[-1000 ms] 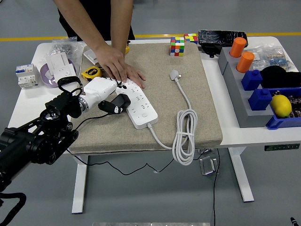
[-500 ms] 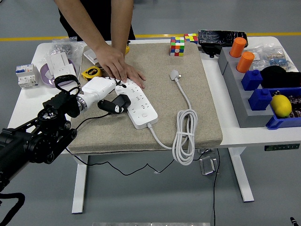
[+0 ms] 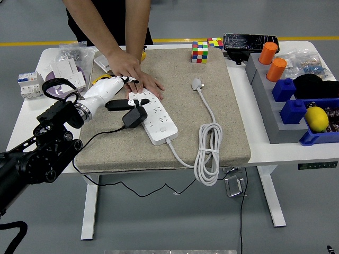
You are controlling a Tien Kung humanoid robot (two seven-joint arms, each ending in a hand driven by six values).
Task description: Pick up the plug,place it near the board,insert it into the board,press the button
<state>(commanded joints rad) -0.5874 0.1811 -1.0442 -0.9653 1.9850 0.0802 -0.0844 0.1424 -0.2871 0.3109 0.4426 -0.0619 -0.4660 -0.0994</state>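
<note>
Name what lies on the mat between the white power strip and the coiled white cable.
In the head view, only bare beige mat separates the white power strip from the coiled white cable.

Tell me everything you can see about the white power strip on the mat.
The power strip is a long white plastic block with rows of dark socket slots on top. It lies flat on the beige mat, running diagonally from upper left to lower right. A person's hand presses down on its far end. A black plug sits at its left edge, by the robot's left hand. Its white cord leaves the near end, loops into a coil, and ends in a white plug.
</note>
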